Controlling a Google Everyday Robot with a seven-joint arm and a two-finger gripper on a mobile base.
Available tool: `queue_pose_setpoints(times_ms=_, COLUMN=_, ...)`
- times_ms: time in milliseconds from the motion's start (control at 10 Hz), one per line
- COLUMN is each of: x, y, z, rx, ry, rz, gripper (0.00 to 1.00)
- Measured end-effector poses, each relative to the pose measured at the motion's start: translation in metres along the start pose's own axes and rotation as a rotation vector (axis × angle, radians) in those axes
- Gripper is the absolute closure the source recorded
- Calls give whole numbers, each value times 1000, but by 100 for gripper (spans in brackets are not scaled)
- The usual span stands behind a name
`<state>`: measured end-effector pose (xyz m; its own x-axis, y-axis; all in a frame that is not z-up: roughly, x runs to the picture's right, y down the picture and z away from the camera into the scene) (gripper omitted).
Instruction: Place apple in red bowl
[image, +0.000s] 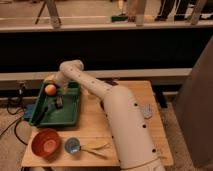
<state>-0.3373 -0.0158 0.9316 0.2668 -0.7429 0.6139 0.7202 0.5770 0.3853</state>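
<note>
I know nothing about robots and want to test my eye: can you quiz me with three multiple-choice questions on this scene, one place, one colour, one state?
1. Where is the apple?
A) in the red bowl
B) in the tray
C) in the small cup

2. What colour is the small cup?
A) blue
B) white
C) black

3. What does the red bowl hold?
A) the apple
B) a spoon
C) nothing

Answers:
B: the apple lies in the green tray, with the open gripper beside it.
A: the cup is plainly blue.
C: the bowl's inside is bare.
</note>
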Motion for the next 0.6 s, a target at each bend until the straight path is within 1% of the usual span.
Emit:
queue_pose_setpoints(times_ms=100, x=1, y=-3, z=5, rx=17, ry=27, rz=-2, gripper=20)
queue_pose_setpoints(times_ms=300, x=4, y=-9, z=13, rx=41, ry=59, rz=-5, gripper=20)
queue_pose_setpoints(times_ms=600, x=9, y=-12, z=24, rx=46, ry=74, rz=-3, gripper=20)
